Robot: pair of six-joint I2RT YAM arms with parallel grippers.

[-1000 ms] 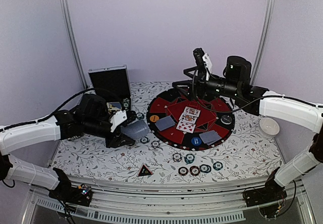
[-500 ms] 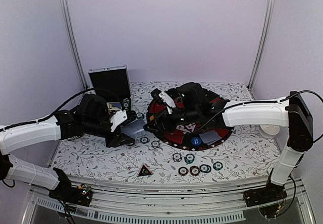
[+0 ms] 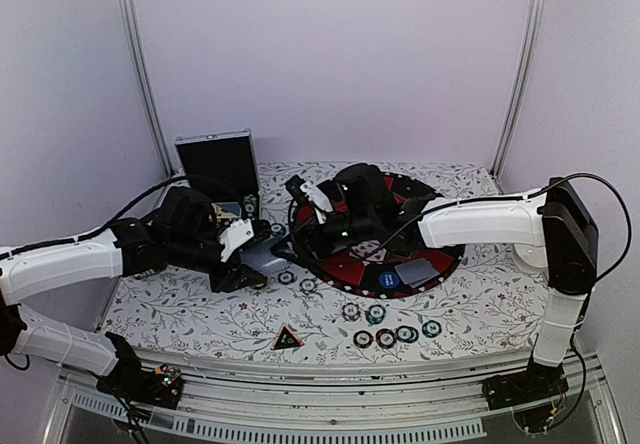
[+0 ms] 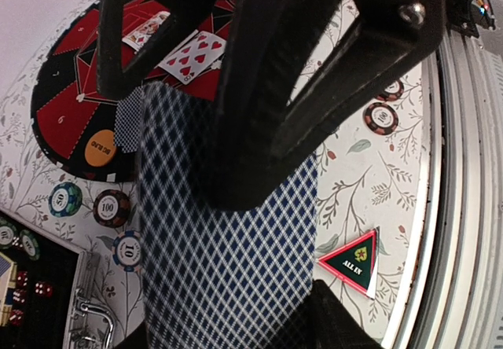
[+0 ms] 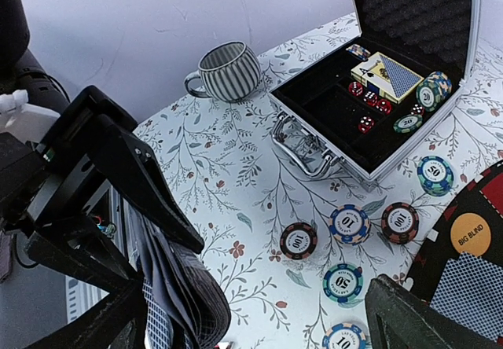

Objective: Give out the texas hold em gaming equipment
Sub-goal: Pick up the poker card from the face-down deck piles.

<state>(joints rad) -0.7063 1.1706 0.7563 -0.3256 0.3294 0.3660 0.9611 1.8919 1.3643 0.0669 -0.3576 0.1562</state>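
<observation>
The left gripper (image 3: 252,256) is clamped on a stack of blue-backed playing cards (image 4: 228,262), held above the floral table (image 3: 180,314) just left of the round mat (image 4: 67,117). The right gripper (image 3: 292,242) has its jaws wide apart, close to these cards, with nothing between them. An orange button (image 4: 100,148) lies on the mat's left edge. Some poker chips (image 4: 111,207) lie just beside it on the table. The red-black triangle (image 4: 354,262) lies nearer.

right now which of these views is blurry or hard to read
left wrist: its own dark fingers up close are out of focus, the held card slightly smeared, the triangle sharp; right wrist: case and chips crisp, numbers readable; top external: chips too small to read
</observation>
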